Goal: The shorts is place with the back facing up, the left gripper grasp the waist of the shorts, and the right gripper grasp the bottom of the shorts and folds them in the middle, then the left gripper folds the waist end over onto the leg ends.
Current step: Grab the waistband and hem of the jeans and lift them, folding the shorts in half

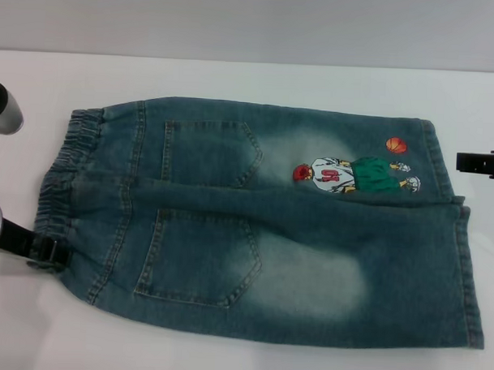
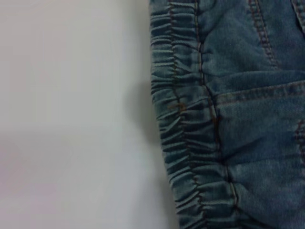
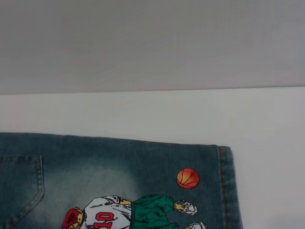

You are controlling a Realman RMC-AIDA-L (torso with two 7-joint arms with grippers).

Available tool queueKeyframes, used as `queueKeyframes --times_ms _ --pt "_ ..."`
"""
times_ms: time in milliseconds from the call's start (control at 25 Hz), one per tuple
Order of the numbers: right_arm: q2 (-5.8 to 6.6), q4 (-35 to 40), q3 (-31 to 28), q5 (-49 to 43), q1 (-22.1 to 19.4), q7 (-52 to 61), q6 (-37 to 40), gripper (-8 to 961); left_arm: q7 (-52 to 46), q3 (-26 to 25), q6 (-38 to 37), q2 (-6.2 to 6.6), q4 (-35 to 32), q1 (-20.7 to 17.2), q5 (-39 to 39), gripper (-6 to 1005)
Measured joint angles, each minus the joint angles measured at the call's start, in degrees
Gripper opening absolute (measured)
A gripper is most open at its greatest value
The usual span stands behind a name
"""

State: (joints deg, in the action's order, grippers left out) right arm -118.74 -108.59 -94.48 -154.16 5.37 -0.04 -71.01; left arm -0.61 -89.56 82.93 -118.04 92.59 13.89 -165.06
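Observation:
The shorts (image 1: 262, 226) lie flat on the white table, back up, with both patch pockets showing and the basketball-player print (image 1: 354, 174) on the far leg. The ruffled waist (image 1: 62, 172) is at the left, and the bottom of the shorts (image 1: 465, 274) points right. My left gripper (image 1: 43, 250) sits at the near end of the waist, touching its edge. The left wrist view shows the waist (image 2: 183, 124) close up. My right gripper (image 1: 480, 163) hangs just right of the far leg hem, apart from it. The right wrist view shows that hem (image 3: 227, 186) and the print (image 3: 143, 212).
The white table (image 1: 250, 84) runs on bare behind the shorts to its back edge, with a grey wall beyond. A strip of bare table (image 1: 31, 332) lies in front of the shorts and to their left. The silver left arm (image 1: 1, 108) stands at the left edge.

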Motion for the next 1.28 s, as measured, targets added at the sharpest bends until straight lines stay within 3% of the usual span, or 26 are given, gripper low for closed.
queueKeyframes --times_ms 1280 --pt "0.09 0.23 0.62 0.00 0.45 -0.72 0.00 720 -0.15 0.70 0.15 0.00 -1.35 0.90 0.00 609"
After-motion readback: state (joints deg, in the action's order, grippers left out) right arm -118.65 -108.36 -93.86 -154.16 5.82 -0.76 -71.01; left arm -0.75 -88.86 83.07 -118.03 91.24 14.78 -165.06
